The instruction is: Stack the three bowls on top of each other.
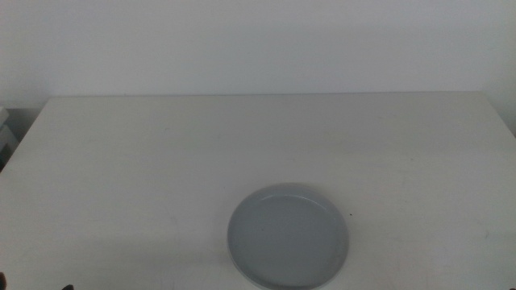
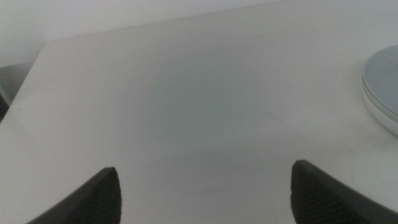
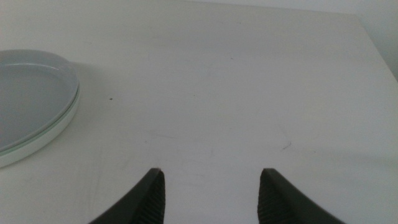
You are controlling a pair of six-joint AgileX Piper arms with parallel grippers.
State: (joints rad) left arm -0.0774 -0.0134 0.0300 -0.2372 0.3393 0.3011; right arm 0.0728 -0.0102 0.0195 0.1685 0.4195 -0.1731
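Your left gripper sits low over bare tabletop, its two dark jaws spread wide, nothing between them. Right gripper is the same story: jaws apart, a somewhat narrower gap than the left, empty, hovering over bare surface. Neither arm reaches into the middle view; you only get a dark sliver at that picture's bottom left corner, too small to identify. Between the two grippers you have the bowl stack: the round, shallow grey bowl with a low rim is on top, near the front edge of the plain white table, slightly right of centre in the middle view. From the right wrist view you can see layered rims under the grey bowl, a thin pale mint green rim and a white rim at the bottom, all nested and roughly concentric. The left wrist view catches only the stack's edge, well apart from that gripper. Both grippers are clear of the stack, not touching it.
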